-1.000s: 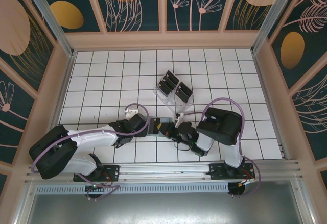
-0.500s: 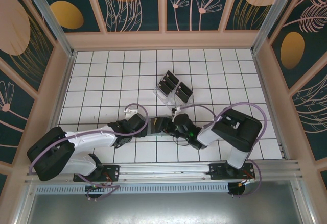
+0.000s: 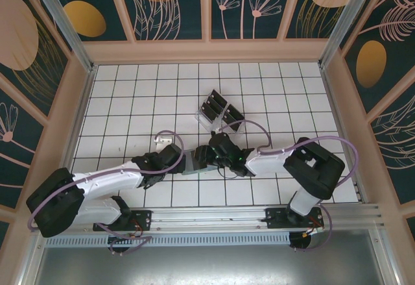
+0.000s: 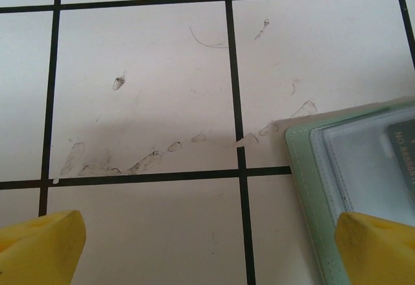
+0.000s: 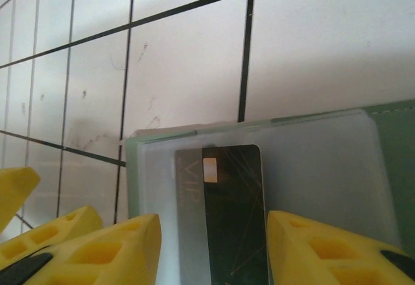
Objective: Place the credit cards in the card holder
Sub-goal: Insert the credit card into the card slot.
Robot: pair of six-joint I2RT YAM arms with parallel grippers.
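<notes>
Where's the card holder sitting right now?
Top view: the card holder lies near the table's centre, between the left pincer and the right pincer, just below the clear rack in the image.

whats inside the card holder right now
One dark credit card marked VIP lies against the clear pocket of the card holder. Its lower end is cut off by the picture edge, and anything beneath it is covered.

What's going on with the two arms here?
Card loading. The right claw is open astride a dark credit card lying at the clear pocket of the green card holder, seemingly partly tucked in. The left claw is wide open at the holder's edge. More cards stand in the clear rack.
</notes>
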